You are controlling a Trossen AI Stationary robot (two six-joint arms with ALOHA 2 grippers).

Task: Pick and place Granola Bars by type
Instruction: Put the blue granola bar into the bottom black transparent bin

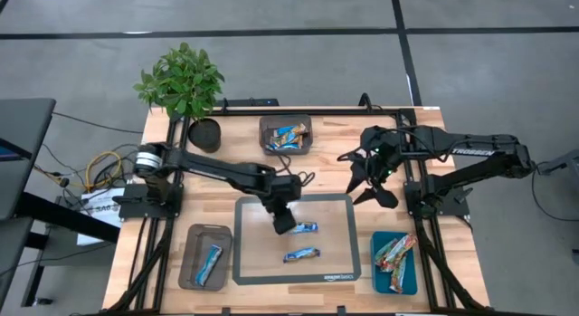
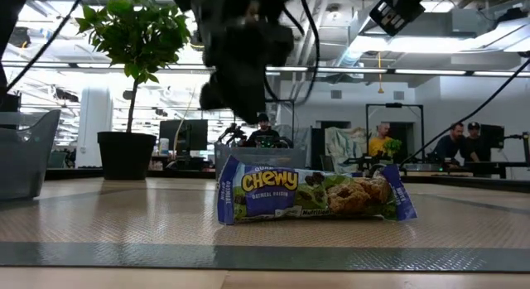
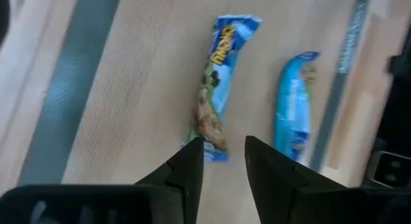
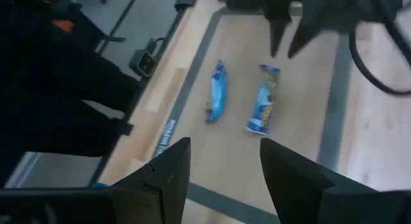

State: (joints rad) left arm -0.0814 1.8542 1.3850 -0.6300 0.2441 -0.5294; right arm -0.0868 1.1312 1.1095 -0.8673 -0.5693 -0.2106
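1. Left gripper hovers over the mat, jaws mostly shut and empty, beside one granola bar; a second bar lies nearby.
2. Right gripper waits above the counter, jaws open, empty.

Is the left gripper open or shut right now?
Mostly shut: the left gripper has only a small gap between its fingers, empty, above a granola bar.
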